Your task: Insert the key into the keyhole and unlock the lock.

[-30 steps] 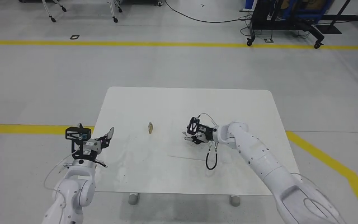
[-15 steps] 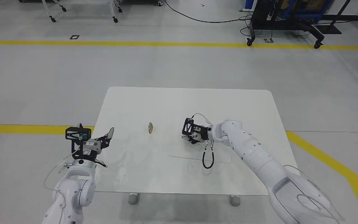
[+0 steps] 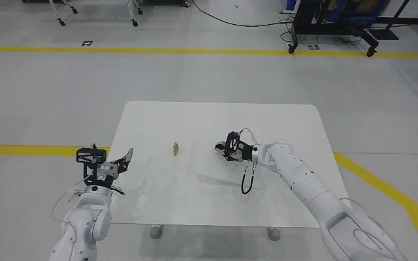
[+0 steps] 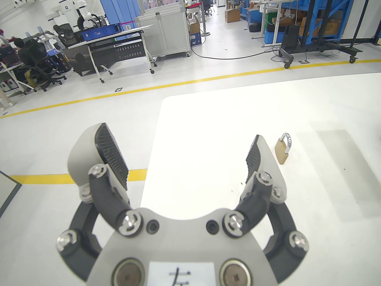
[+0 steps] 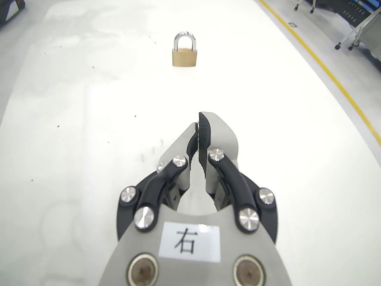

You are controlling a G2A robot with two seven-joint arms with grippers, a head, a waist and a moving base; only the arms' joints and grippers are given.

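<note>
Lock (image 5: 184, 53) stands well inside the table (image 5: 282, 96) edges, apart from right gripper (image 5: 198, 119).

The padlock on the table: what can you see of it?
The padlock is small, with a squarish brass-coloured body and a shiny silver shackle that looks closed. It seems to stand upright on its base, shackle up, on the white table, toward the left arm's side of the middle. Only the table touches it. Its keyhole is hidden.
</note>
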